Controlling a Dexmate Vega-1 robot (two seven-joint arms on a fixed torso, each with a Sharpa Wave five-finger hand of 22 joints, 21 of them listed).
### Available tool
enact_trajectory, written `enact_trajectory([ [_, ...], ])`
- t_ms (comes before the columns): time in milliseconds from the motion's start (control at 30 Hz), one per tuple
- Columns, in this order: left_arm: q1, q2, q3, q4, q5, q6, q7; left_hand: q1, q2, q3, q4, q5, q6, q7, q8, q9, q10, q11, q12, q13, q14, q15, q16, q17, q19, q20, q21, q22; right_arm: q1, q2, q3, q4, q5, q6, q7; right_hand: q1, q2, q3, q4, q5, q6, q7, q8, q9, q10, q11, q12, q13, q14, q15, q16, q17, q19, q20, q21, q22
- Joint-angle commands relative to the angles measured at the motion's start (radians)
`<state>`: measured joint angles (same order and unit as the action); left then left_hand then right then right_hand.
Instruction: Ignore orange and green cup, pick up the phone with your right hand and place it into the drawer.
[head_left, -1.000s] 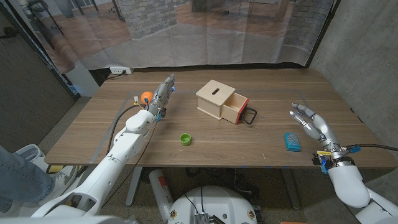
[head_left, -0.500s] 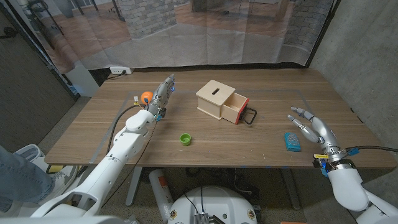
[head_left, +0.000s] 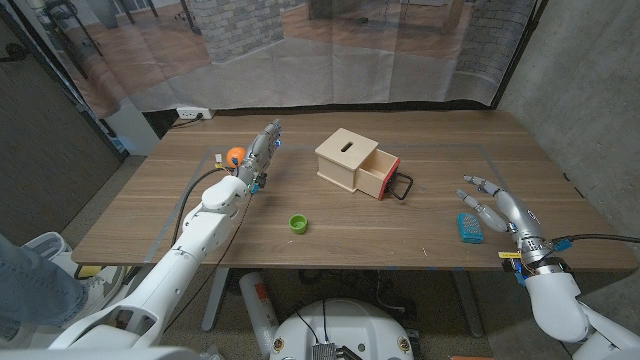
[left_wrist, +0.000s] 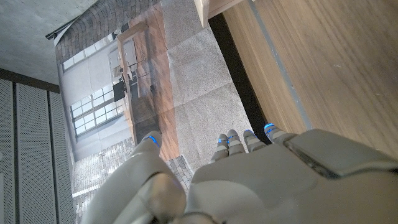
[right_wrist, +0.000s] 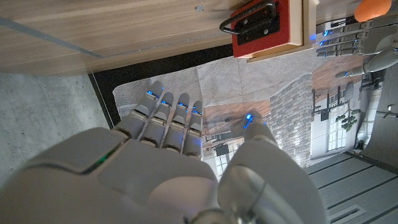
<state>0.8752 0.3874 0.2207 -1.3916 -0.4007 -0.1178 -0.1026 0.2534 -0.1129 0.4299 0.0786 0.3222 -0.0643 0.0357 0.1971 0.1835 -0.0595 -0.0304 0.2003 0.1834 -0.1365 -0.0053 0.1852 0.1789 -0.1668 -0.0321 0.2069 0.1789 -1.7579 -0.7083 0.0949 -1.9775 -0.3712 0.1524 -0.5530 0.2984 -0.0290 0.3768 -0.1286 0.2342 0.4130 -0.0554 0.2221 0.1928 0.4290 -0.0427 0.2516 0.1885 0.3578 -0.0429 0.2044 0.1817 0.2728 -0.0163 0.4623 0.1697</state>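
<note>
A blue phone (head_left: 469, 227) lies on the wooden table (head_left: 330, 235) at the right, near the front edge. My right hand (head_left: 503, 213) hovers just right of it, open, fingers spread toward the phone, holding nothing. The wooden box (head_left: 347, 157) stands mid-table with its red-fronted drawer (head_left: 383, 182) pulled open toward the right, black handle (head_left: 402, 187) out; the right wrist view shows the drawer front (right_wrist: 267, 28) too. My left hand (head_left: 261, 152) stands at the far left beside the orange (head_left: 234, 155), fingers straight, holding nothing. The green cup (head_left: 297, 223) sits in front of the box.
A concrete wall stands close to the table's right end. A cloth printed with a room scene hangs behind the far edge. Bare wood lies between the drawer and the phone. A person's leg shows at the bottom left corner.
My right hand has drifted down and slightly left, closer to the phone. The left arm, the box and the cup have not moved.
</note>
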Motion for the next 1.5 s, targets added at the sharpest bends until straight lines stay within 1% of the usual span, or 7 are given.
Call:
enact_trajectory([
  [33, -0.007, -0.004, 0.001, 0.012, 0.001, 0.006, -0.006, 0.001, 0.01, -0.002, -0.001, 0.01, 0.0, -0.003, 0.004, 0.005, 0.0, 0.001, 0.005, 0.005, 0.002, -0.001, 0.003, 0.004, -0.029, -0.027, -0.001, 0.004, -0.008, -0.026, -0.017, -0.023, -0.048, -0.073, -0.002, 0.016, 0.002, 0.004, -0.007, 0.009, 0.01, -0.007, 0.002, 0.003, 0.007, -0.01, 0.003, 0.003, 0.009, -0.03, 0.006, 0.003, 0.013, 0.01, -0.001, 0.005],
  [400, -0.009, -0.007, 0.004, 0.013, 0.005, 0.005, -0.007, 0.002, 0.011, -0.004, -0.001, 0.01, 0.002, -0.003, 0.004, 0.005, 0.0, 0.0, 0.005, 0.005, 0.001, 0.0, 0.003, 0.004, -0.03, -0.02, -0.002, 0.004, -0.006, -0.055, -0.042, -0.028, -0.081, -0.122, -0.01, 0.021, 0.0, 0.006, -0.01, 0.011, 0.01, -0.015, -0.001, 0.004, 0.005, -0.013, 0.001, 0.003, 0.011, -0.029, 0.003, 0.003, 0.027, 0.032, -0.004, 0.005],
  [567, -0.008, -0.007, 0.005, 0.012, 0.006, 0.008, -0.005, 0.002, 0.012, -0.005, -0.001, 0.01, 0.003, -0.003, 0.004, 0.005, 0.001, 0.001, 0.005, 0.005, 0.001, 0.0, 0.003, 0.004, -0.031, -0.017, -0.002, 0.004, -0.005, -0.067, -0.051, -0.03, -0.089, -0.146, -0.011, 0.023, 0.0, 0.006, -0.01, 0.011, 0.01, -0.017, -0.002, 0.004, 0.005, -0.009, 0.0, 0.003, 0.012, -0.03, 0.002, 0.003, 0.03, 0.035, -0.006, 0.005],
  [833, -0.009, -0.006, 0.004, 0.013, 0.006, 0.009, -0.006, 0.002, 0.012, -0.006, -0.001, 0.011, 0.003, -0.004, 0.004, 0.005, 0.001, 0.0, 0.005, 0.005, 0.001, 0.0, 0.003, 0.004, -0.032, -0.014, -0.003, 0.004, 0.003, -0.088, -0.071, -0.04, -0.109, -0.2, -0.009, 0.026, -0.001, 0.007, -0.011, 0.012, 0.012, -0.021, -0.004, 0.004, 0.006, -0.017, -0.001, 0.004, 0.017, -0.04, 0.002, 0.004, 0.03, 0.041, -0.013, 0.005],
  [1167, -0.011, -0.006, 0.002, 0.02, 0.004, 0.008, -0.011, 0.002, 0.013, -0.008, -0.001, 0.011, 0.003, -0.005, 0.003, 0.005, 0.0, 0.0, 0.005, 0.005, 0.001, 0.0, 0.003, 0.004, -0.033, -0.015, -0.003, 0.005, 0.01, -0.114, -0.089, -0.047, -0.115, -0.255, -0.005, 0.034, -0.005, 0.009, -0.015, 0.013, 0.016, -0.029, -0.004, 0.005, 0.01, -0.016, 0.0, 0.004, 0.027, -0.038, 0.002, 0.003, 0.032, 0.046, -0.019, 0.006],
  [1267, -0.012, -0.006, 0.002, 0.023, 0.003, 0.008, -0.013, 0.002, 0.013, -0.008, -0.001, 0.011, 0.003, -0.006, 0.003, 0.005, -0.001, -0.001, 0.004, 0.005, 0.001, 0.0, 0.003, 0.004, -0.033, -0.013, -0.003, 0.005, 0.011, -0.12, -0.096, -0.051, -0.119, -0.278, -0.004, 0.04, -0.007, 0.01, -0.018, 0.014, 0.012, -0.034, -0.006, 0.005, 0.01, -0.017, -0.001, 0.004, 0.028, -0.038, 0.001, 0.003, 0.039, 0.058, -0.02, 0.006],
  [1500, -0.016, -0.005, 0.003, 0.029, 0.004, 0.013, -0.017, 0.002, 0.014, -0.01, -0.001, 0.011, 0.005, -0.005, 0.004, 0.005, 0.001, -0.001, 0.005, 0.005, 0.0, 0.002, 0.002, 0.004, -0.034, -0.012, -0.003, 0.005, 0.02, -0.132, -0.12, -0.049, -0.125, -0.319, -0.01, 0.055, -0.016, 0.013, -0.023, 0.014, 0.024, -0.052, -0.004, 0.006, 0.016, -0.032, -0.001, 0.005, 0.032, -0.05, -0.002, 0.003, 0.068, 0.101, -0.021, 0.007],
])
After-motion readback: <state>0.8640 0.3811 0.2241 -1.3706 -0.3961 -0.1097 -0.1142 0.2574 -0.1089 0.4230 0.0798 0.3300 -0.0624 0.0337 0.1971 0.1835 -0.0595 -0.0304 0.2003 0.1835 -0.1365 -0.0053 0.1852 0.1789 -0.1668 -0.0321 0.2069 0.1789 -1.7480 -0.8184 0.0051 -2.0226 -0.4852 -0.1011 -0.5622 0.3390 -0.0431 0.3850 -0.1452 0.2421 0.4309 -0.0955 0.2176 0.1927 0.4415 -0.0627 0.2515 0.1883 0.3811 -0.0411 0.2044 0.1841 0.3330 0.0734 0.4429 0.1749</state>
